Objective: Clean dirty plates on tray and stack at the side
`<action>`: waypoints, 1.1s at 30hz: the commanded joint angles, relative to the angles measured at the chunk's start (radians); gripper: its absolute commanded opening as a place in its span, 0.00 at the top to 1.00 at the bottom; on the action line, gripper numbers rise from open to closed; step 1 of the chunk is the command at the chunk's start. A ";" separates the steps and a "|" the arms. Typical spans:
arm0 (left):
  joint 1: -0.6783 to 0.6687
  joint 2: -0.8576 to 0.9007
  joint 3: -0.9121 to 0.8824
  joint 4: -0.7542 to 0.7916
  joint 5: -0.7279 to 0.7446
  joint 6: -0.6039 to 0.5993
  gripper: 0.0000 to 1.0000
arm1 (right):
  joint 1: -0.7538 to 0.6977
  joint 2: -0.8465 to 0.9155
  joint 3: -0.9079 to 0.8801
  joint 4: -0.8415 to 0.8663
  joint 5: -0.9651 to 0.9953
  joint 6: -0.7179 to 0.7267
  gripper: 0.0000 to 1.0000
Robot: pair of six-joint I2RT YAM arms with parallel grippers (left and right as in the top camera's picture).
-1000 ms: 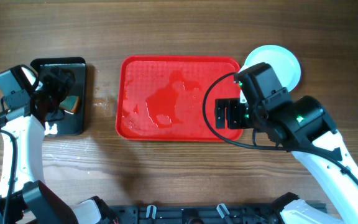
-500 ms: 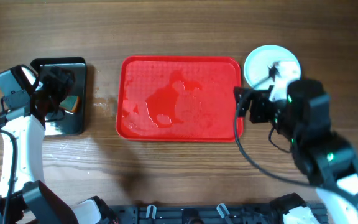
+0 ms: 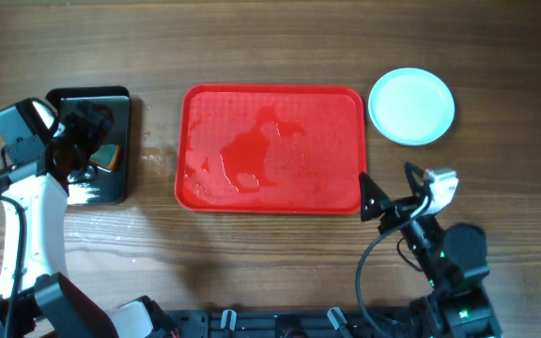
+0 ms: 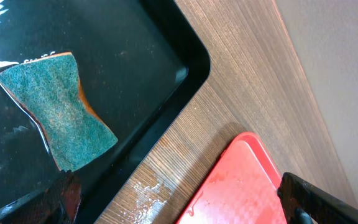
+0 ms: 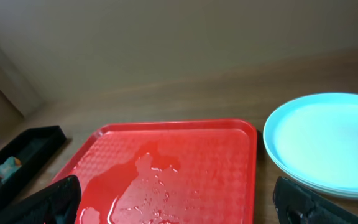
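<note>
At the left, the left gripper (image 4: 185,202) hovers over the small black tray (image 3: 87,93) with its jaws wide apart and nothing between them. In this black tray lies one sponge (image 4: 61,112), green scouring side up, on a wet glossy bottom. In the middle of the counter (image 3: 270,38) sits the red tray (image 3: 327,113); no plate is on it, only a thin pool of water (image 3: 252,160) toward its left half. To the right of it, apart from its corner, the plates (image 3: 411,105) are stacked on the counter, pale blue-white and with no smear that I can see on the top one. The right wrist view shows more than one rim in the stack. I judge these plates to be stiff, light and smooth, probably slippery if wet, so the raised rim is the best place to pinch. The right gripper (image 5: 185,202) is low at the near right, also wide and empty
</note>
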 commanded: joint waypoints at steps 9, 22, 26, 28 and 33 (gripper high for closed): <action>0.002 -0.018 0.001 0.001 0.015 0.005 0.00 | -0.089 -0.251 -0.168 0.027 0.010 0.038 0.00; 0.002 -0.018 0.001 0.002 0.015 0.005 0.00 | -0.243 -0.302 -0.168 0.023 0.037 -0.024 0.00; 0.002 -0.019 0.001 0.002 0.015 0.005 0.00 | -0.266 -0.302 -0.168 0.023 0.037 -0.048 0.00; 0.002 -0.018 0.001 0.002 0.015 0.005 0.00 | -0.266 -0.302 -0.168 0.023 0.037 -0.048 0.00; 0.002 -0.018 0.001 0.002 0.015 0.005 0.00 | -0.266 -0.302 -0.168 0.022 0.037 -0.053 0.00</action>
